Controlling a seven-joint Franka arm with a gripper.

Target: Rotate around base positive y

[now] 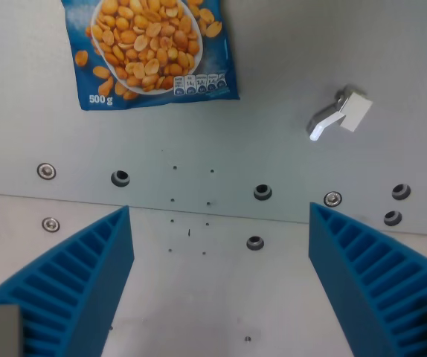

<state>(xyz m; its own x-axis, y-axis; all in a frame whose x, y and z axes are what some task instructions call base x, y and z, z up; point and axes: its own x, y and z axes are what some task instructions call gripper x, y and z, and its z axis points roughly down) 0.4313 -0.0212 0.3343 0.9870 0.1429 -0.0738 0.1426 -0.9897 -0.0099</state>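
Note:
My gripper (221,223) is open and empty, its two blue ribbed fingers (79,282) rising from the bottom corners of the wrist view with a wide gap between them. They hang over a bare grey metal table (221,297). A blue bag of peanuts (150,48) marked 500 g lies flat at the top of the wrist view, left of centre, well beyond the fingertips. A small metal lever with a white block (341,113) sits at the upper right.
Several bolt holes and screws (262,192) run in a row across the table along a seam between two plates (221,212). More holes (254,242) lie just below the seam.

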